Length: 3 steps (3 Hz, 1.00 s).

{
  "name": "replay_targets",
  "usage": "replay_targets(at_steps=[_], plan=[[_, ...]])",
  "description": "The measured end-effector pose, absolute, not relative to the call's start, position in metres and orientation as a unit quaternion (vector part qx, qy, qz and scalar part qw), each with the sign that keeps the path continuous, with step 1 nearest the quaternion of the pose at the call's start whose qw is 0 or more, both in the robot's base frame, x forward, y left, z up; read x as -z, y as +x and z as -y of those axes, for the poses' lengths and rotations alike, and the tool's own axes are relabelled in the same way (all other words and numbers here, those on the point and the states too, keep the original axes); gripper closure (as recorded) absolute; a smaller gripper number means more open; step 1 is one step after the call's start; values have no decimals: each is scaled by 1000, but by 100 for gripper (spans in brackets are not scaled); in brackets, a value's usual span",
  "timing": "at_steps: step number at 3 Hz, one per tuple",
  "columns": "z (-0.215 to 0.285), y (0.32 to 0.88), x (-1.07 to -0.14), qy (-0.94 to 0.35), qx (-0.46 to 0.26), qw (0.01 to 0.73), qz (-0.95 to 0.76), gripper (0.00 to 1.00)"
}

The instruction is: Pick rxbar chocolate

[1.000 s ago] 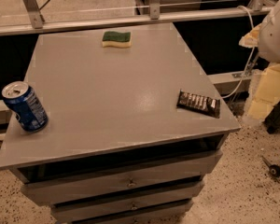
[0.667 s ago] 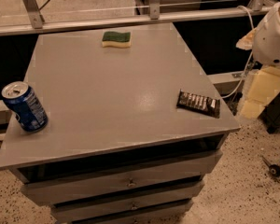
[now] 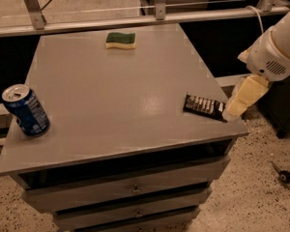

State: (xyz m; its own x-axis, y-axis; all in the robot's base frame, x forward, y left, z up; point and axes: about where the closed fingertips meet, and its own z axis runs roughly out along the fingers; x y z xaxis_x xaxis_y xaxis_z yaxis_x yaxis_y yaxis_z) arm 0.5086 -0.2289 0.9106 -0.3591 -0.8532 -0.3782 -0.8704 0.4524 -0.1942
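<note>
Tabletop (image 3: 121, 95): gripper (image 3: 233, 110) beside rxbar chocolate (image 3: 203, 106)

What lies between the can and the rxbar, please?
Only bare tabletop in the camera view, between can and rxbar; the gripper is at the rxbar's end nearest the table's edge.

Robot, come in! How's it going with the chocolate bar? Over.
Cream-coloured gripper low at right edge of grey table. Dark-wrapped flat rxbar chocolate lying there, right end at the gripper, not lifted. Blue soda can, green-yellow sponge far off.
</note>
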Motion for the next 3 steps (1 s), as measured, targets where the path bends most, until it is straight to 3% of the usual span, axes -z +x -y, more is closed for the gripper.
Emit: replay_targets(at_steps=[3], plan=[[221,557,-833,-444,-125,259,-849,0]])
